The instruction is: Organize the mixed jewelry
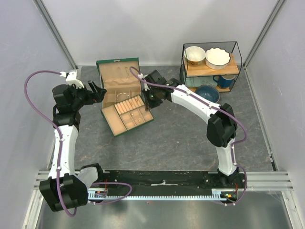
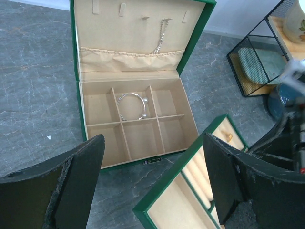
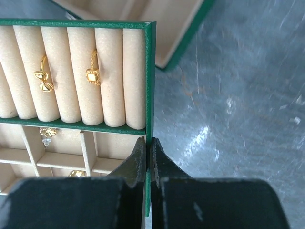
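The green jewellery box point(image 1: 118, 76) stands open, and its lift-out tray point(image 1: 127, 116) is held up above the table in front of it. A silvery bangle point(image 2: 129, 94) rests in a middle back compartment of the box, and a thin chain point(image 2: 161, 38) hangs in the lid. Two gold rings, one with a bow point(image 3: 44, 80) and one with a square top point(image 3: 93, 75), sit in the tray's ring rolls. Small studs point(image 3: 46, 133) lie in its little compartments. My right gripper point(image 3: 148, 143) is shut on the tray's green side wall point(image 3: 150, 71). My left gripper point(image 2: 153, 143) hangs open above the table before the box, holding nothing.
A black wire shelf point(image 1: 209, 67) with two bowls, a blue mug and a blue bowl stands at the back right. White walls enclose the grey table on three sides. The tray's near corner point(image 2: 143, 210) lies between my left fingers in that view.
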You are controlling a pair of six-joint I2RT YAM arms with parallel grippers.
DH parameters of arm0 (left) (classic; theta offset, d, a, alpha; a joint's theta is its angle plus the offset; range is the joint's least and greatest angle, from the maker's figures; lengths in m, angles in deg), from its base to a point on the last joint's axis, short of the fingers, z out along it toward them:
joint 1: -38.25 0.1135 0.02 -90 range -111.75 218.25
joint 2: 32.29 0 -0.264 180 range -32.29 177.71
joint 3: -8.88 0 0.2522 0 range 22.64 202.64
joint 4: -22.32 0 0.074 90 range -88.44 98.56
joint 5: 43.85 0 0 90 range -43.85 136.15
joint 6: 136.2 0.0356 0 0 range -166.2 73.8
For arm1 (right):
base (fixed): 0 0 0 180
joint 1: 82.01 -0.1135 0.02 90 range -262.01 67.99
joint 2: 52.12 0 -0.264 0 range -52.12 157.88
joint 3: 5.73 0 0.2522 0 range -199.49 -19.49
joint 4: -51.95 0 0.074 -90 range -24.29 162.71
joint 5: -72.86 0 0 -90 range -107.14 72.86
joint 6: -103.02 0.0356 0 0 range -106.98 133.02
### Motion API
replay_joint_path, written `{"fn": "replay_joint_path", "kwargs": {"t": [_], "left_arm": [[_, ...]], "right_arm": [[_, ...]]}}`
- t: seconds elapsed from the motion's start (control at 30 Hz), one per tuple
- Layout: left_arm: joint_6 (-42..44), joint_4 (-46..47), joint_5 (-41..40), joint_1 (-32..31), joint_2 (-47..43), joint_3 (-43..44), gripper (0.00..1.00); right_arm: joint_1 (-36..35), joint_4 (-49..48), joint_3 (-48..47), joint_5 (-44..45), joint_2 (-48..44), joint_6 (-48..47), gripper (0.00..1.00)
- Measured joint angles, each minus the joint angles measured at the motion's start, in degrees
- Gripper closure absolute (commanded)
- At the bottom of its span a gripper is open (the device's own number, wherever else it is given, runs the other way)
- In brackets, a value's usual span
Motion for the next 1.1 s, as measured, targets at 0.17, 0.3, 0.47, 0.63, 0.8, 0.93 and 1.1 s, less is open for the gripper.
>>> {"fn": "replay_joint_path", "kwargs": {"t": [0.17,0.3,0.47,0.63,0.8,0.93,1.1], "left_arm": [[0.00,-0.02,0.00,0.09,0.00,0.00,0.09],[0.00,-0.02,0.00,0.11,-0.02,0.00,0.09],[0.00,-0.02,0.00,0.11,-0.02,0.00,0.09],[0.00,0.13,-0.07,0.11,0.00,-0.02,0.09],[0.66,3.19,-0.04,0.11,1.22,-1.81,0.09],[0.70,6.23,1.18,0.81,6.84,-2.93,0.10],[-0.52,7.08,3.63,3.06,18.69,-1.14,0.11]], "right_arm": [[0.07,0.00,-6.95,1.33,-0.15,0.66,1.00],[0.79,0.96,-9.77,3.67,0.68,1.07,1.00],[2.19,1.38,-15.26,6.60,5.51,1.29,1.00],[3.39,1.75,-20.59,8.87,10.88,1.55,1.00],[4.11,1.84,-22.82,9.29,13.94,1.86,1.00],[4.24,1.95,-23.47,9.53,15.58,2.08,1.00],[4.24,2.21,-23.47,9.55,15.78,2.12,1.00]]}}
